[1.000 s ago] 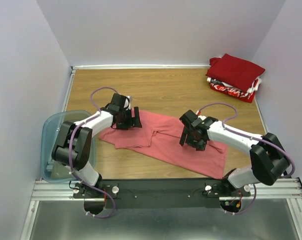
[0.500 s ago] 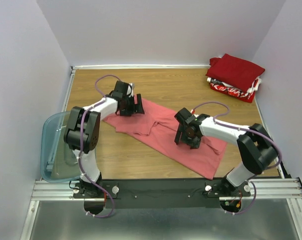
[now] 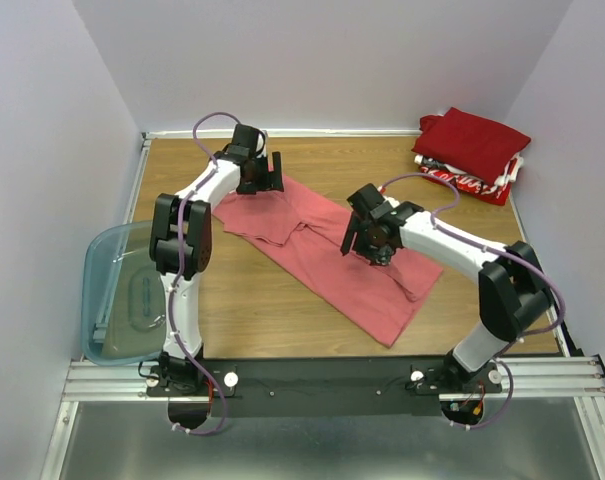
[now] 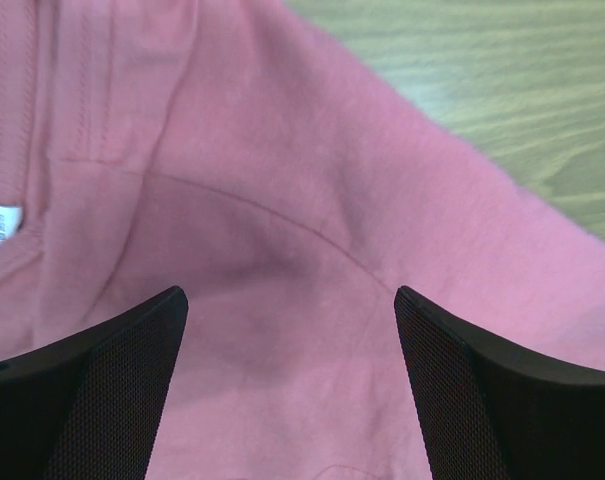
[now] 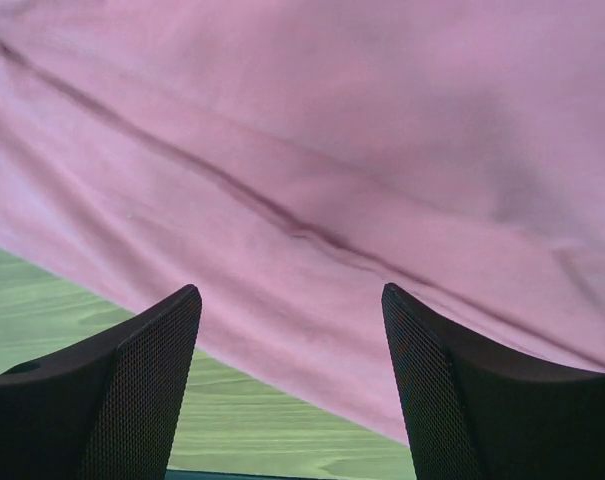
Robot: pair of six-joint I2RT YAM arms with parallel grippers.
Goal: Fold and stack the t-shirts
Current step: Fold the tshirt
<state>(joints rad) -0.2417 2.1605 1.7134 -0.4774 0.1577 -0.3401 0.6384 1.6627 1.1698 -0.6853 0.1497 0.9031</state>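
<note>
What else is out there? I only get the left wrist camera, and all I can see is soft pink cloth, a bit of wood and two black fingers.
Observer: In the far right corner of the wooden table there is a folded stack, with a dark red t-shirt lying on a red t-shirt with white print.
Operator: Where's the other arm?
Observer: The right gripper points down, open, at the middle of the salmon-pink collared t-shirt.
Operator: Is there a box?
Observer: Yes, a translucent blue-grey plastic bin sits at the near left.
</note>
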